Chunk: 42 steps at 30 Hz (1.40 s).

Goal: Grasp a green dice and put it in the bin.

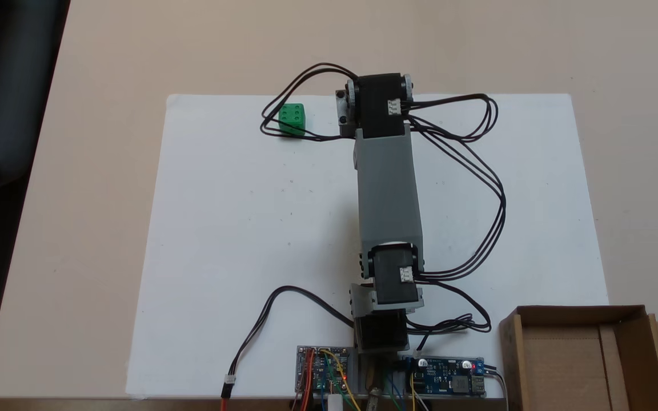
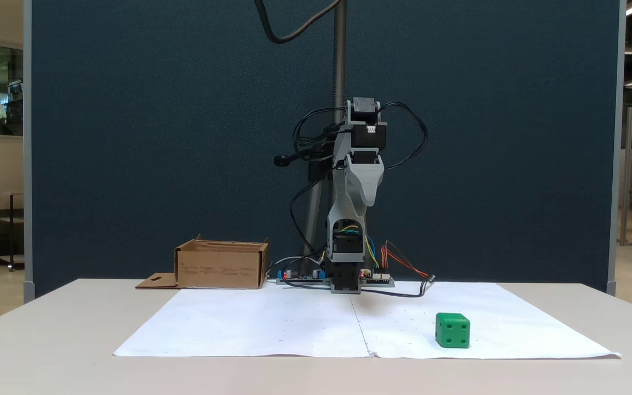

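Dice (image 2: 452,330) sits low and right of the folded arm's gripper (image 2: 370,198) in the front fixed view; bin (image 2: 221,265) is on the opposite side.

From above, the dice (image 1: 292,119) lies just left of the arm's far end and the bin (image 1: 580,354) is back by the base, on the right. Gripper hangs tucked well above the bench (image 1: 89,171), with nothing in it; can't tell the jaw gap. Cube has no long axis. Count: one dice, one bin, one arm.

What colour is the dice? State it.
Bright green with darker green pips; the green dice shows best in a fixed view.
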{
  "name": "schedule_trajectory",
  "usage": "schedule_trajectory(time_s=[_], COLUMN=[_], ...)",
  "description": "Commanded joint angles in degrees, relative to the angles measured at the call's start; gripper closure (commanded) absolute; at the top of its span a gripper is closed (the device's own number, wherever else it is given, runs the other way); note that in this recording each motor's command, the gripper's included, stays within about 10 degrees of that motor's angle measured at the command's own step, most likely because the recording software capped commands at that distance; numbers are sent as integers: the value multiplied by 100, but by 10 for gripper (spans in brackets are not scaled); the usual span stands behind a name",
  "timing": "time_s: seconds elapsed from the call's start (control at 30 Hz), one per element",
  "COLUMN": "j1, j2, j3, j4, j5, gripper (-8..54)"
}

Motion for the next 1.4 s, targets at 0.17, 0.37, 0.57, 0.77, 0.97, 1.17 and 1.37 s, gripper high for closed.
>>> schedule_trajectory(time_s=[0.17, 0.37, 0.57, 0.77, 0.97, 1.17, 1.37], j1=[-835, -1336, -1723, -2435, -2856, -2892, -2769], j2=[44, -844, -1354, -2109, -2979, -3322, -3401], j3=[-475, -1099, -1951, -2689, -3296, -3647, -3850], j4=[991, 1035, 1105, 1105, 1105, 1105, 1105], j5=[1292, 1670, 1978, 2435, 2918, 3437, 3999], gripper=[7, -2, -1, 1, 8, 24, 26])
